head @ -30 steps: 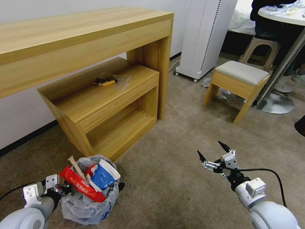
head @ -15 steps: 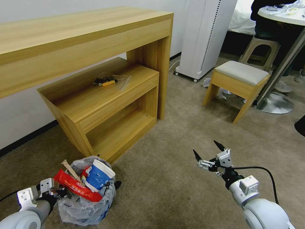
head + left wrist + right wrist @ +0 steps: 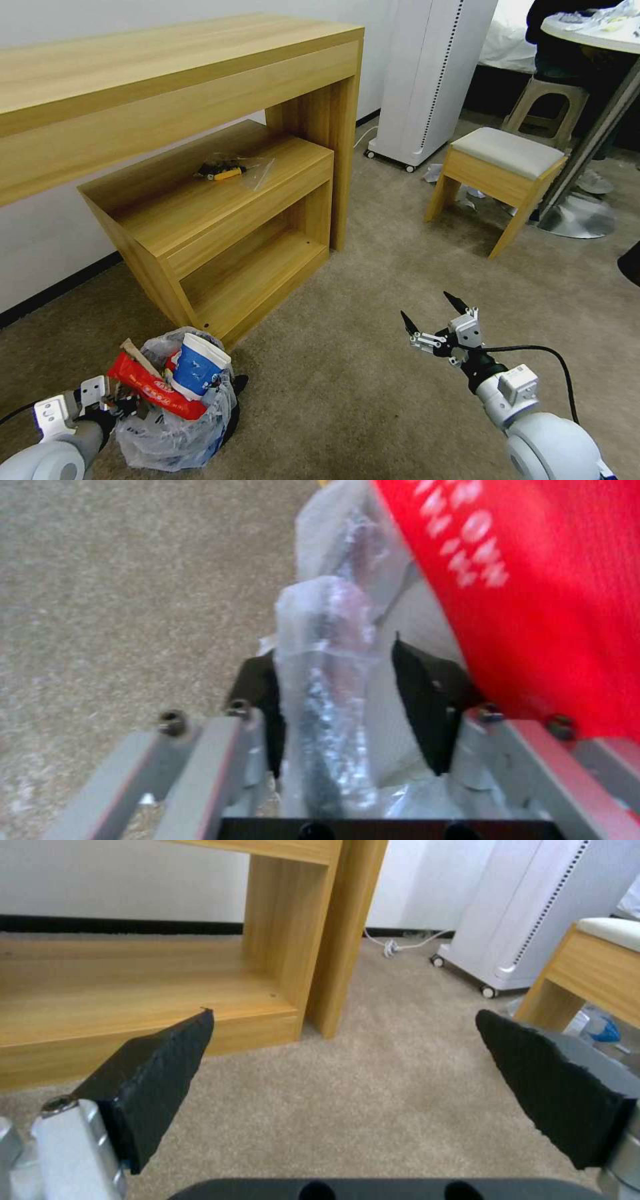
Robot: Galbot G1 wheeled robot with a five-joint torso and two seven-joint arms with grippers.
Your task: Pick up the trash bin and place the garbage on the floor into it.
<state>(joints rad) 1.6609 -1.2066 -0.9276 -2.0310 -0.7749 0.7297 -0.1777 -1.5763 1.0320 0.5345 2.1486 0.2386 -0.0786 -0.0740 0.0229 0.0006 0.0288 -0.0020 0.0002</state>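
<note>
- The left gripper (image 3: 123,402) sits low at the robot's left, its fingers half open at the near rim of the trash bin (image 3: 175,433), which stands on the carpet (image 3: 373,293) just in front of the wooden shelf unit (image 3: 220,220).
- From the head view, the bin's bag bulges with garbage: a blue-white cup (image 3: 197,365) upright on top, a red wrapper (image 3: 153,391) lying across beside it, and a wooden stick (image 3: 133,351) poking up just beyond the left fingers.
- The left wrist view gives what the head view hides: the two black fingertips (image 3: 427,700) stand apart around a fold of the crinkly plastic bag (image 3: 327,680) and the rim under it, with the red wrapper (image 3: 533,605) pressed against the outer side of one finger and bare carpet (image 3: 120,580) past the other.
- The right gripper (image 3: 430,318) hangs above open carpet, well apart from the bin, with its fingers spread wide and nothing between them.
- The right wrist view looks out between those spread fingers (image 3: 160,1060): beyond the tips lie the carpet (image 3: 373,1100), the bottom shelf and leg of the wooden unit (image 3: 293,930), a white appliance on wheels (image 3: 533,915) and the corner of a stool (image 3: 593,970).
</note>
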